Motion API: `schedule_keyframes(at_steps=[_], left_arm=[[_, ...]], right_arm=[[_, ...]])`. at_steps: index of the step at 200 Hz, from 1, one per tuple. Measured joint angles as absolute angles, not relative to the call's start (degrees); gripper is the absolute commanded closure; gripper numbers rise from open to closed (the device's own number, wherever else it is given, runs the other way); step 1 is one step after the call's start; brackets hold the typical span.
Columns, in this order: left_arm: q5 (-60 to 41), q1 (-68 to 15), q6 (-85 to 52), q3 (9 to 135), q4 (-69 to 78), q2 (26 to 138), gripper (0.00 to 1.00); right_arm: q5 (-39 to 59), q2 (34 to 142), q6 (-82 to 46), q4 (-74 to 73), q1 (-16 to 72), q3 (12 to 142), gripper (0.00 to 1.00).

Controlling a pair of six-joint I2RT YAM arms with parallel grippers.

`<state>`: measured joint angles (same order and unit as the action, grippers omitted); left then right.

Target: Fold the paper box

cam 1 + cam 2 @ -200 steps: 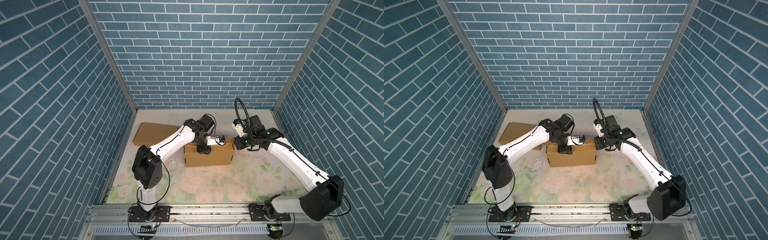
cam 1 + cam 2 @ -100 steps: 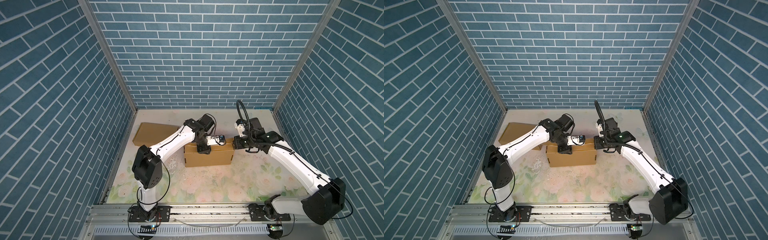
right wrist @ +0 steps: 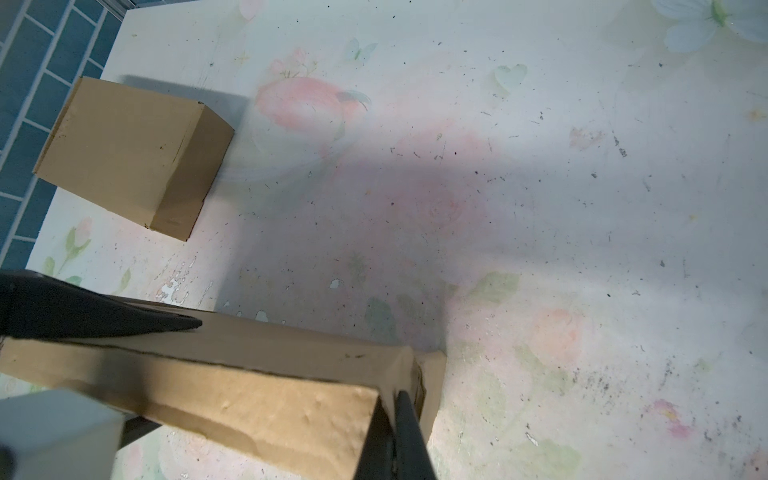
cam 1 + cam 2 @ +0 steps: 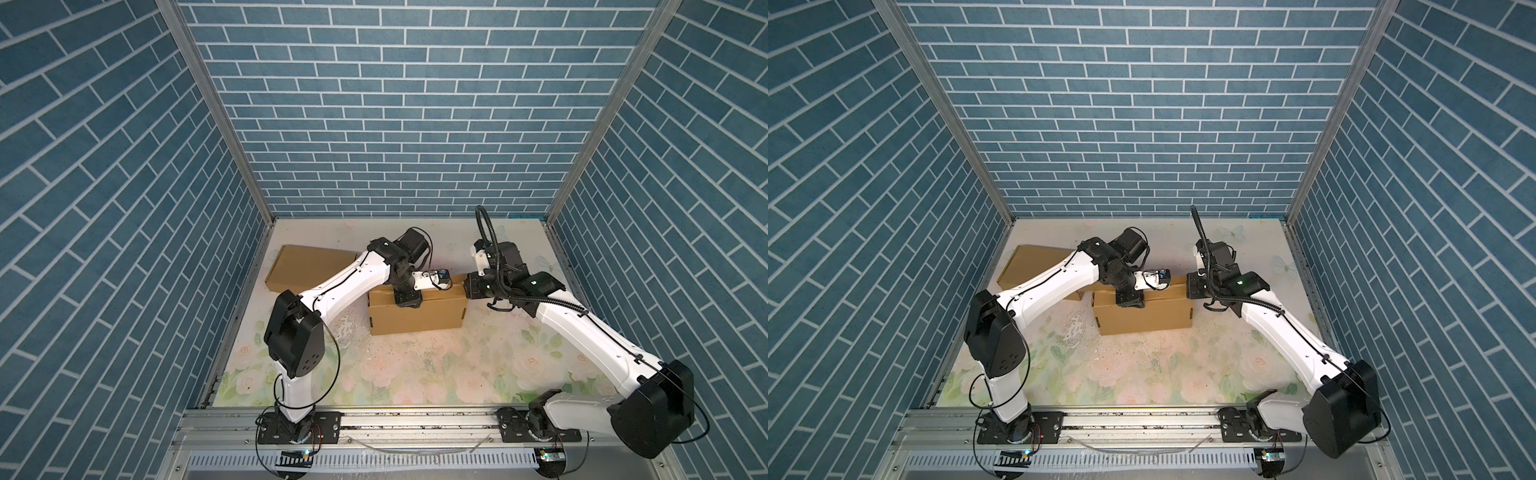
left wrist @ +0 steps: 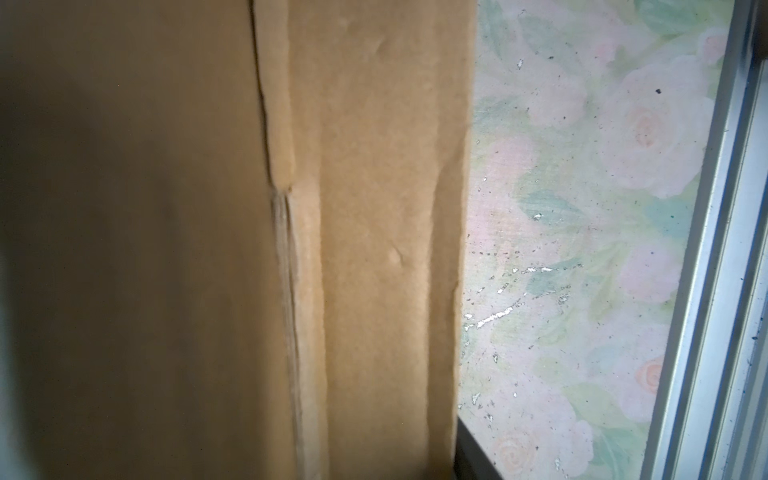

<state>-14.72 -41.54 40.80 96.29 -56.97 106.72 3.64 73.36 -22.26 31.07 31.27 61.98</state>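
Paper box point(image 4: 415, 318): brown cardboard, standing near the middle of the table. With 12 o'clock at the back wall, its long side runs from 9 to 3 o'clock. It shows in both top views point(image 4: 1142, 320).
Left wrist view: cardboard panels point(image 5: 374, 208) fill most of the frame and meet at a rough, creased seam.
Left gripper point(image 4: 408, 301): points down onto the box's top face near its middle and touches it. The jaws are apart.
Right gripper point(image 4: 465, 286): at the box's 3 o'clock end, level with the top edge, jaws together. In the right wrist view a dark finger point(image 3: 401, 432) lies against that end corner of the box point(image 3: 270, 374).
Second box point(image 4: 307, 268): folded cardboard at 10 o'clock from the paper box, near the left wall and apart from it point(image 3: 133, 153). The left arm passes above it.
Table point(image 4: 415, 374): pale floral cover, scuffed and speckled.
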Motion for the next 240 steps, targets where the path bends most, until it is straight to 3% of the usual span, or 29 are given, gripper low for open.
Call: schedule_keyframes(at_steps=[109,140,205,240], left_arm=[[-9.82,-41.54,40.56,95.15,-54.19,106.17,0.27],[-8.71,-41.54,40.25,94.56,-54.28,103.37,0.24],[-7.79,-41.50,36.75,90.65,-50.00,92.38,0.27],[-4.51,-39.33,29.06,80.71,-44.23,80.82,0.40]], right_arm=[[2.55,74.06,-22.26,28.45,31.35,61.08,1.00],[2.17,74.06,-22.26,28.49,31.35,61.06,1.00],[1.65,74.04,-22.28,28.56,31.40,61.08,1.00],[1.43,74.02,-22.28,28.60,31.42,61.01,1.00]])
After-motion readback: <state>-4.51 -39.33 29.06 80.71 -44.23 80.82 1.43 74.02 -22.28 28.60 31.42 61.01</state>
